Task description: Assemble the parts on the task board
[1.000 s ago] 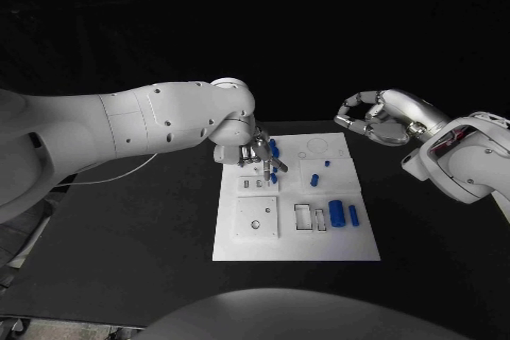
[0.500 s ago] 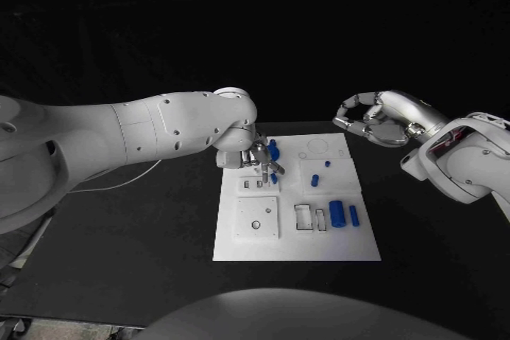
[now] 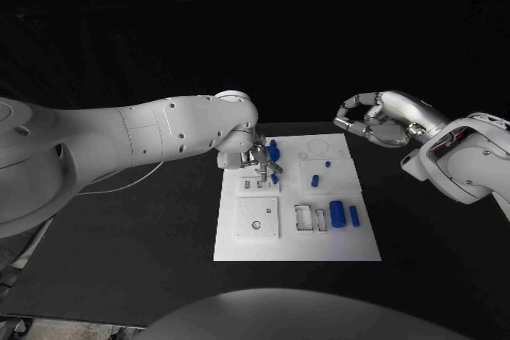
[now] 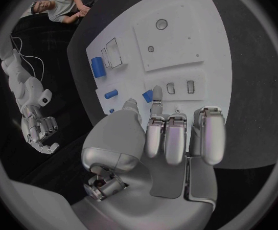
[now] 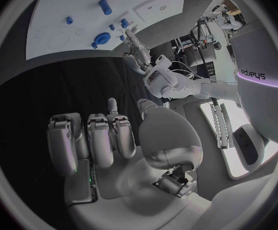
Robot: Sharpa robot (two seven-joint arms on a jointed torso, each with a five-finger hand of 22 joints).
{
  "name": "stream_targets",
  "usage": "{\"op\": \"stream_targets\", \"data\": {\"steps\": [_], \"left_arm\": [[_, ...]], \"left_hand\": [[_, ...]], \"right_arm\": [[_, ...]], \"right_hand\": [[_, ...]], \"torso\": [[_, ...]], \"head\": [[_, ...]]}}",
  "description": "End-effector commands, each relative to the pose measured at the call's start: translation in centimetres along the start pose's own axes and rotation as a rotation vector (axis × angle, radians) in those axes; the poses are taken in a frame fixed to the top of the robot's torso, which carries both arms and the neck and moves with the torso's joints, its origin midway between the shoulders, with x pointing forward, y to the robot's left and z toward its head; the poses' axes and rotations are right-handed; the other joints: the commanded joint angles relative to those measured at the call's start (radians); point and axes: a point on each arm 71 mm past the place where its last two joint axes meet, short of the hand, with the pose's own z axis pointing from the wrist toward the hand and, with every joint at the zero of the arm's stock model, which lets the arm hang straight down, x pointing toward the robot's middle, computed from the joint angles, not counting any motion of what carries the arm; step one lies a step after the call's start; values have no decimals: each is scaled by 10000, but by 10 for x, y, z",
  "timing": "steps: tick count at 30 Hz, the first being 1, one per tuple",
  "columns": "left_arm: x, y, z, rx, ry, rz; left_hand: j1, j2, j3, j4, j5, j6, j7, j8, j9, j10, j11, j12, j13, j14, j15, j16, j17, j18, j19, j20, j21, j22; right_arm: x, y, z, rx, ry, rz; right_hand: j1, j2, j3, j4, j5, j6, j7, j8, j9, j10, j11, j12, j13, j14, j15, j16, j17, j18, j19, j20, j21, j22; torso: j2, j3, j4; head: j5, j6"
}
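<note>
Reaching in from the left, the left hand [image 3: 259,157] is hanging over the upper left part of the task board [image 3: 361,244], its fingers pointing down at the board. In the left wrist view its fingers [image 4: 177,138] are lying side by side with the thumb alongside, and a small blue part [image 4: 148,95] is sitting right at the fingertips; whether the fingertips are actually pinching that part I cannot tell. In the head view the same blue part [image 3: 274,178] is showing just below the fingers, with another blue piece [image 3: 273,150] just above them.

The task board is lying flat in the middle of the black tabletop [image 3: 127,229]. Below the left hand, a square plate [image 3: 256,217] with a small round hole is sitting on the board's lower left. Moving right, a short blue peg [image 3: 315,181] is lying near the board's middle, and a tiny blue piece [image 3: 326,163] is lying a little above it. Lower down, a larger blue cylinder [image 3: 337,213] is lying beside a slimmer blue bar [image 3: 353,215], both next to rectangular cut-outs [image 3: 305,217].

Farther right, the right hand [image 3: 374,119] is hovering off the board's upper right corner, well apart from the parts. Its fingers are curling inward with nothing in them; the right wrist view shows the fingers [image 5: 91,138] bent over an empty palm.
</note>
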Motion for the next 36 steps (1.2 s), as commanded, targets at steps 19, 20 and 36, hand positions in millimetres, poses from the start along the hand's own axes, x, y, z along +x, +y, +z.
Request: {"op": "stream_targets", "data": {"steps": [19,20,36], "left_arm": [[1,7,10,-1429,136,-584],[1,7,10,-1430,138,-595],[5,2,16,-1382,159,-499]], "left_hand": [[379,-22,257,-57,266,48,-15,-97,220,1040,-49,24,2631,1034,-39,25,2633,-104,-67,-81,-111,1485],[387,-24,261,-58,270,43,-14,-102,224,1040,-49,24,2631,1034,-39,25,2633,-103,-70,-81,-114,1482],[522,-34,349,-75,293,-21,1,-179,291,1040,-37,24,2631,1034,-33,25,2633,-82,-144,-80,-172,1420]], "right_arm": [[3,-6,-2,303,185,-77],[3,-6,-2,308,186,-77],[3,-7,-2,381,225,-101]], "right_hand": [[12,105,-69,-4,-27,149,-2,85,-38,1059,84,39,2635,1024,68,35,2629,-16,671,108,26,2468],[14,105,-70,-5,-29,151,-2,86,-39,1059,85,39,2635,1024,69,35,2629,-15,668,109,23,2467],[85,99,-77,-34,-36,190,0,105,-60,1059,95,39,2635,1024,81,35,2629,-7,644,118,0,2456]], "torso": [[-32,42,9],[-33,45,13],[-49,59,29]], "head": [[-73,1],[-83,1],[-116,1]]}}
